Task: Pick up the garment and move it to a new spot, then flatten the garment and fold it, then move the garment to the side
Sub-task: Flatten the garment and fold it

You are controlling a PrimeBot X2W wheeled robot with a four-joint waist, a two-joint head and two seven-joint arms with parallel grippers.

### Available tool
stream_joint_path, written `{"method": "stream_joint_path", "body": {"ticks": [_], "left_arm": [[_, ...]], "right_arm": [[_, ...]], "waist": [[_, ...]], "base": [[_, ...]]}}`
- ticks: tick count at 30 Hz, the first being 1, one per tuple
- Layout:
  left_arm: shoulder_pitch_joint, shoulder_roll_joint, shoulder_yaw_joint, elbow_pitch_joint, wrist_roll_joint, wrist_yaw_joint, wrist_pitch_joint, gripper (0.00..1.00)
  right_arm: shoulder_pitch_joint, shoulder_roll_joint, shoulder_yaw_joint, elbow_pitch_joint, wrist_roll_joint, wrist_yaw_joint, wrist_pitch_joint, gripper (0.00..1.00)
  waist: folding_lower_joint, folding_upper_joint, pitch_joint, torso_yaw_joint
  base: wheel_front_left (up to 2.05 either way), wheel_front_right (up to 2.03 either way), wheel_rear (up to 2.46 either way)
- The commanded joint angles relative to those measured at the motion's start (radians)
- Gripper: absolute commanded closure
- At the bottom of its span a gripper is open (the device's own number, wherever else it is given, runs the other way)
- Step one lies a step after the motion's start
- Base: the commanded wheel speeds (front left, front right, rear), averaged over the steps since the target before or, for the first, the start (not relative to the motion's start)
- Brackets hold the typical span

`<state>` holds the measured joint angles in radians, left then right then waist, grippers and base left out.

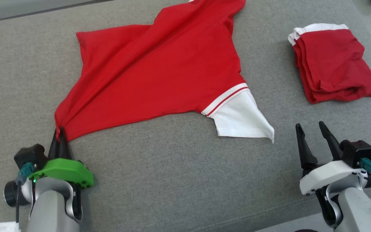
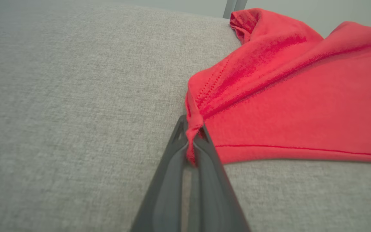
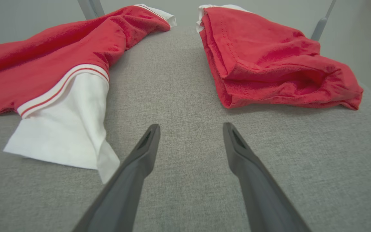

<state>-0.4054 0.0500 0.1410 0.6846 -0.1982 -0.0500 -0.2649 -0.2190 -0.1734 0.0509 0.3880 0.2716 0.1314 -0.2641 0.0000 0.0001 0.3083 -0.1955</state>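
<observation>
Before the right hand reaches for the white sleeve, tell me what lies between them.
Nothing visible does. Only bare grey cushion lies between the open right hand and the white sleeve of the spread shirt. The folded red shirt sits ahead and to the right, out of that path.

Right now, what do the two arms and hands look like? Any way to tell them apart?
Left hand: two long dark tapered fingers, glossy green plastic cover, grey forearm. Right hand: same fingers, white plastic cover. Each carries a black camera block with a teal plug and dark cable.
</observation>
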Motion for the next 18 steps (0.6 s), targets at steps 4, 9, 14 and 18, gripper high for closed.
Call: {"method": "stream_joint_path", "body": {"ticks": [4,9,14,18], "left_arm": [[0.086,0.003,0.003,-0.019,-0.012,-0.010,0.001,1.00],[0.137,0.003,-0.004,-0.047,-0.011,-0.001,0.001,1.00],[0.161,0.003,0.009,-0.059,0.009,0.009,0.001,1.00],[0.175,0.003,0.005,-0.042,0.019,-0.004,0.001,0.00]], "right_arm": [[0.034,0.012,0.007,0.027,-0.006,-0.002,0.000,0.00],[0.050,0.021,0.007,0.047,-0.012,-0.002,0.000,0.00],[0.059,0.028,0.013,0.059,-0.008,-0.002,0.000,0.00],[0.070,0.028,0.022,0.064,-0.007,-0.002,0.000,0.00]], "waist": [[0.0000,-0.0001,-0.132,0.101],[0.0000,-0.0001,-0.175,0.122],[0.0000,-0.0001,-0.197,0.120],[0.0000,-0.0001,-0.208,0.114]], "base": [[0.00,0.00,0.00],[0.00,0.00,0.00],[0.00,0.00,0.00],[0.00,0.00,0.00]]}}
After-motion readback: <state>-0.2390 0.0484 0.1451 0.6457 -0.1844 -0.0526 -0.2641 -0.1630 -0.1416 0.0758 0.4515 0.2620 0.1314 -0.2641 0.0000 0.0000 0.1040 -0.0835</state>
